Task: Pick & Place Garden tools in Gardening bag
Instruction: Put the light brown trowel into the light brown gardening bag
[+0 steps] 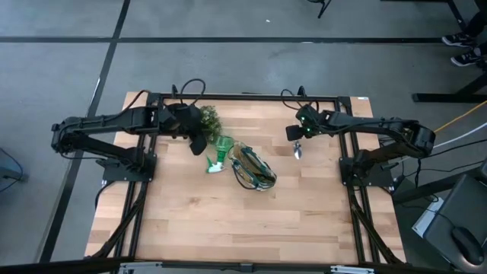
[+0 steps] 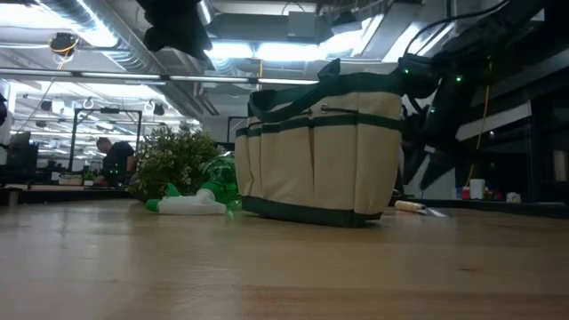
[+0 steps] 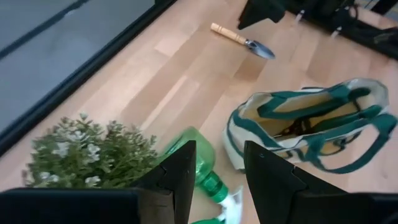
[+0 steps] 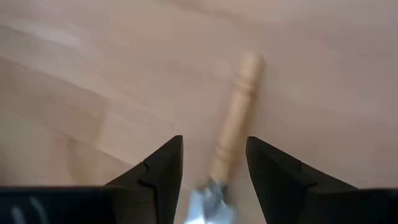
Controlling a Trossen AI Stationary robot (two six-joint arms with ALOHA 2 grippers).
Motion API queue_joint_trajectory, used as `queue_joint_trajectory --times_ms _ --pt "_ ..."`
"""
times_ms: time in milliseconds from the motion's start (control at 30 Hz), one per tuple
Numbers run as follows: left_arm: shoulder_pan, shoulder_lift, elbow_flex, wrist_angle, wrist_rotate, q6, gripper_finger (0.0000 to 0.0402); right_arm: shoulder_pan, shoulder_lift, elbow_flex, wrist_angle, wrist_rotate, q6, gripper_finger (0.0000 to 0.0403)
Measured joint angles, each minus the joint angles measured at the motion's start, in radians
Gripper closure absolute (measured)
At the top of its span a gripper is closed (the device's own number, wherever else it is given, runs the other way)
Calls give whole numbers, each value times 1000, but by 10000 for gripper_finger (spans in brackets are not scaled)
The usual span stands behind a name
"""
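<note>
The bag (image 1: 253, 169) stands mid-table, dark shears inside. The plant (image 1: 208, 119) sits behind the green bottle (image 1: 218, 154), just left of the bag. The trowel (image 1: 297, 149) lies right of the bag, under the right gripper (image 4: 213, 165), fingers apart. The left gripper (image 3: 216, 163), open, hangs over the bottle.

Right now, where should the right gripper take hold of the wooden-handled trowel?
At the wooden handle, coming straight down from above: the trowel lies flat on the table and the handle runs between the open right gripper.
</note>
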Motion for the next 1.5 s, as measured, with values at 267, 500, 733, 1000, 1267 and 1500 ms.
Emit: queue_joint_trajectory --times_ms 267,500,733,1000,1267,1500 --pt "49 0 0 6 23 -70 272 -59 3 0 50 23 -83 224" --pt "96 0 0 6 66 -93 272 -90 63 0 70 -4 -86 224" --pt "106 2 0 7 66 -126 272 -86 150 0 81 -53 -86 224" --pt "106 4 0 7 63 -10 272 -86 202 3 115 -69 -66 236" --pt "106 4 0 6 65 25 272 -75 204 3 110 -73 -61 331" --pt "106 3 0 6 67 65 272 -78 205 3 127 -202 -10 345"
